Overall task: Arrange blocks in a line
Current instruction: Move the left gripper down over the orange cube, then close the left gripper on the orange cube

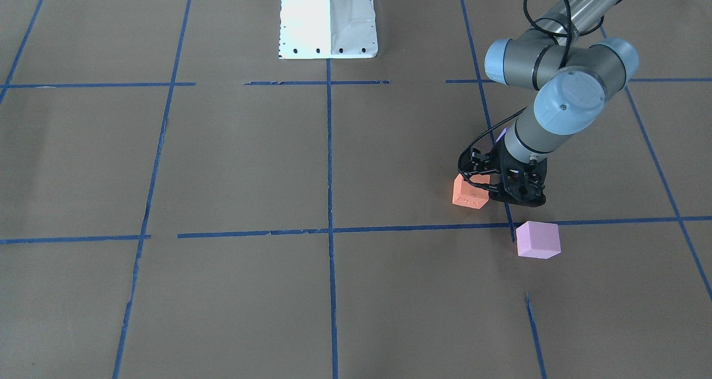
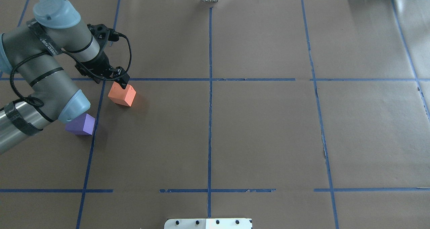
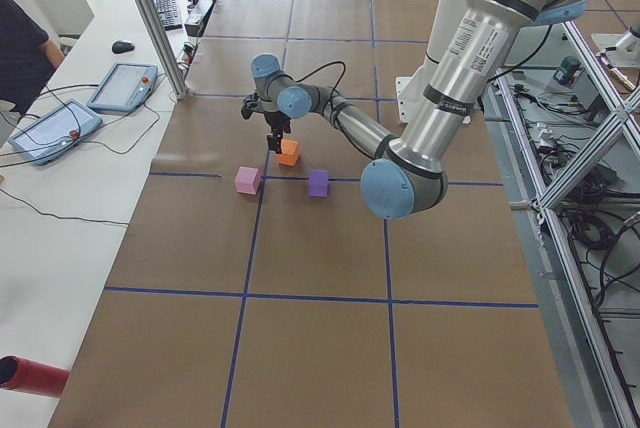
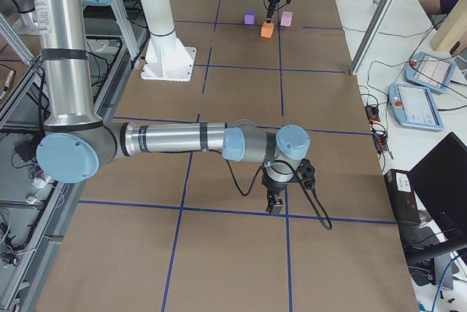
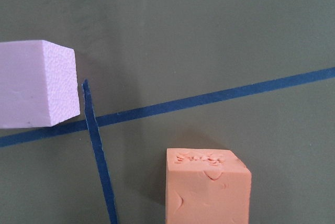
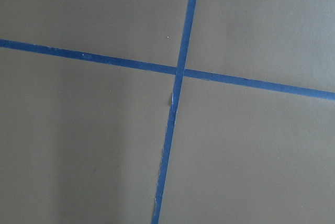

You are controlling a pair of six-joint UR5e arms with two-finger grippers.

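Observation:
The orange block point(image 1: 470, 192) sits on the brown paper, turned at an angle; it also shows in the overhead view point(image 2: 122, 95) and low in the left wrist view point(image 5: 207, 187). My left gripper point(image 2: 123, 82) is wide open and empty. Its tip is at the orange block's edge on the side away from my base point(image 1: 483, 183). The pale pink block point(image 1: 537, 239) lies beyond it by a tape crossing and shows at the left of the wrist view point(image 5: 36, 82). The purple block point(image 2: 80, 124) lies nearer my base, partly under the arm. My right gripper point(image 4: 275, 206) hangs over bare paper, empty; I cannot tell whether it is open or closed.
Blue tape lines point(image 2: 210, 87) divide the table into a grid. My white base plate point(image 1: 328, 28) is at the table's edge. Tablets point(image 3: 122, 86) and a person point(image 3: 25, 48) are beside the table on my left arm's side.

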